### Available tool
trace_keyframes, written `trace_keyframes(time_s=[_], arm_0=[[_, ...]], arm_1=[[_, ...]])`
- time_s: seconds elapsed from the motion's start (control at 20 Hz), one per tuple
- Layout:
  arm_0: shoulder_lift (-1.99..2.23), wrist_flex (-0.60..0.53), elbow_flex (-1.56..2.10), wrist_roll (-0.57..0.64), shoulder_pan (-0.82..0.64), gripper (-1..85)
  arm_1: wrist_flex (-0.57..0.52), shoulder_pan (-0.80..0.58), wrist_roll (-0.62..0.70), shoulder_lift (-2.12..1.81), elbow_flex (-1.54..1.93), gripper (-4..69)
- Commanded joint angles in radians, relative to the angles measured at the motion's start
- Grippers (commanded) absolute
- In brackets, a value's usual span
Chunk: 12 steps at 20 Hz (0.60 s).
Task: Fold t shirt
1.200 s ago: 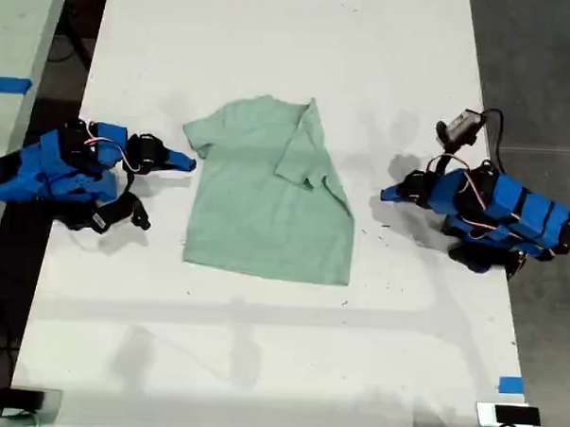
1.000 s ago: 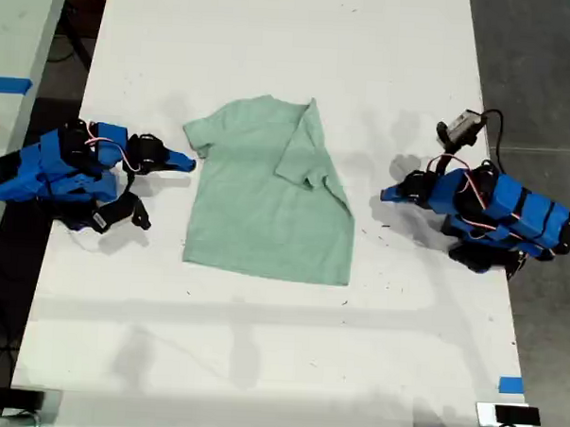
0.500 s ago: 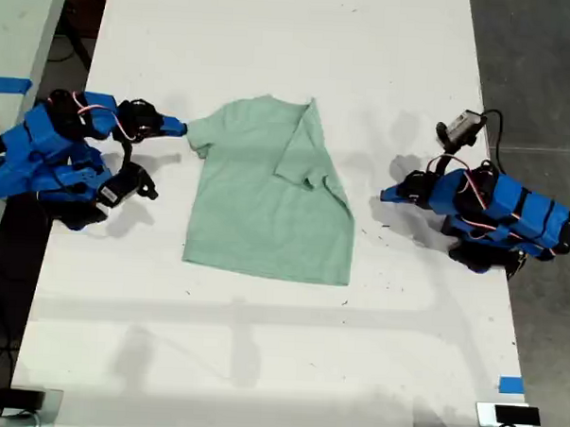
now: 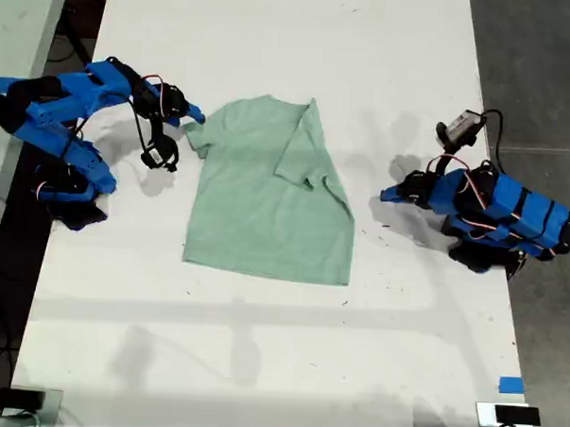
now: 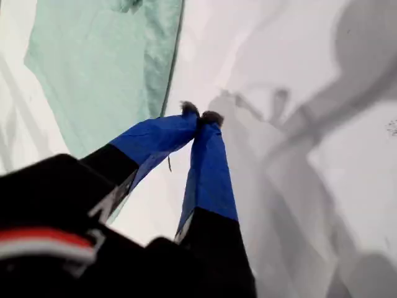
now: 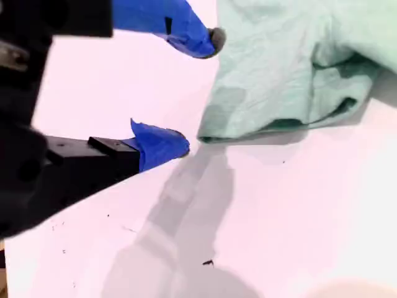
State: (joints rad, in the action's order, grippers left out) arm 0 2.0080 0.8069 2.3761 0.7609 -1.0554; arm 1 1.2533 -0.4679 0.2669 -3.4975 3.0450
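**Reaching for the sleeve**

Hovering at the t shirt's sleeve, my second gripper [image 6: 186,93] has its blue fingers spread wide, one tip [image 6: 197,38] at the cloth's edge and the other [image 6: 162,144] just beside the sleeve hem, neither pinching fabric. In the exterior view this gripper [image 4: 180,133] sits at the shirt's upper corner on the exterior view's left. The mint-green t shirt [image 4: 267,199] lies flat on the white table [image 4: 259,364], between the two arms, one sleeve folded in over its body. My first gripper [image 5: 200,116] has its tips pressed together, empty, over bare table near the shirt's edge [image 5: 111,68]; it [image 4: 385,194] rests apart from the shirt on the exterior view's right.
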Motion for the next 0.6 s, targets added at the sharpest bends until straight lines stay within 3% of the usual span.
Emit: trace_keyframes(time_s=[0.0, 0.25, 0.4, 0.55], arm_0=[[-0.092, -0.018, -0.101, 0.017, -0.015, 22.2], [-0.206, -0.026, -0.127, 0.018, -0.055, 20.4], [-0.218, -0.021, -0.12, 0.002, -0.069, -0.1], [-0.207, 0.04, -0.173, -0.011, -0.046, -0.1]], arm_1=[[0.002, 0.009, 0.008, -0.014, 0.043, 2.0], [0.0, 0.011, 0.011, -0.014, 0.043, 2.0], [0.0, 0.011, 0.011, -0.014, 0.043, 2.0], [0.0, 0.011, 0.009, -0.014, 0.043, 2.0]])
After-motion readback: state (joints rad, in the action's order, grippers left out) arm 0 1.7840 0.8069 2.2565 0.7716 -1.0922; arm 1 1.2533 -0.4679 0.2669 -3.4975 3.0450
